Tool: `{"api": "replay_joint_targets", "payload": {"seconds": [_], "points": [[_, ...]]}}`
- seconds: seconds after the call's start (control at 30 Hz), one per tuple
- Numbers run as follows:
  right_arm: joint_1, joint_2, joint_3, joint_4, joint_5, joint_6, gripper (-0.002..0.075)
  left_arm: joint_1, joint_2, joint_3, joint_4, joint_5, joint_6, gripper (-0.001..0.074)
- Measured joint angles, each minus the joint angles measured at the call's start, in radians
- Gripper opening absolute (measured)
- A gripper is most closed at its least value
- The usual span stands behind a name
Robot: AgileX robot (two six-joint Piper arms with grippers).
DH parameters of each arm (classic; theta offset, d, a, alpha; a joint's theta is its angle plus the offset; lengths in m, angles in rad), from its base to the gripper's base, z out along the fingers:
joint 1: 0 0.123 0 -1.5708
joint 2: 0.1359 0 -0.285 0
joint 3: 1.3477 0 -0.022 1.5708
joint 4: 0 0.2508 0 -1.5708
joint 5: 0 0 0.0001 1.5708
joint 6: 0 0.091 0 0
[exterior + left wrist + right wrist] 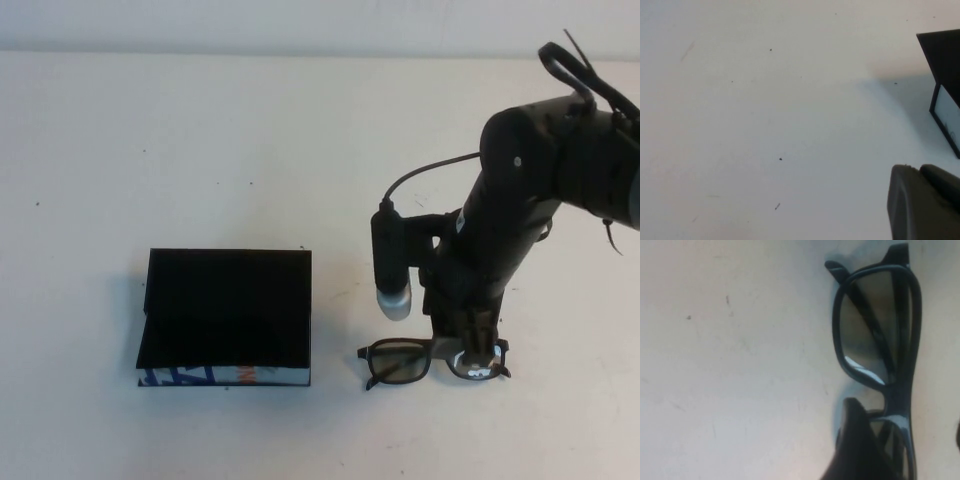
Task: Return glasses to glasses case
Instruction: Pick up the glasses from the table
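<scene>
The glasses [432, 360] lie on the table, dark frame, arms folded, to the right of the glasses case [228, 312]. The case is open, its black lid raised, its white printed side facing me. My right gripper [476, 348] is down over the glasses' right lens. In the right wrist view the gripper [907, 450] is open, one finger [857, 445] on one side of the glasses [880, 325] and the other at the picture's edge. My left gripper [921, 172] is out of the high view, shut and empty, low over bare table near a corner of the case [945, 60].
The white table [200, 150] runs to a pale back wall. The right arm's camera and cable [392, 265] hang beside the gripper, above the glasses' left lens.
</scene>
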Motion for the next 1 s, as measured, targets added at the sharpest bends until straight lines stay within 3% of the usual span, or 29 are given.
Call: {"api": "replay_joint_targets", "payload": {"seconds": [0.37, 1.0], "points": [[0.0, 0.108, -0.054, -0.027, 0.021, -0.017, 0.0398, 0.0, 0.0, 0.0, 0.0, 0.0, 0.0, -0.0004], [0.0, 0.163, -0.058, -0.035, 0.035, -0.017, 0.0365, 0.0, 0.0, 0.0, 0.0, 0.0, 0.0, -0.0004]]}}
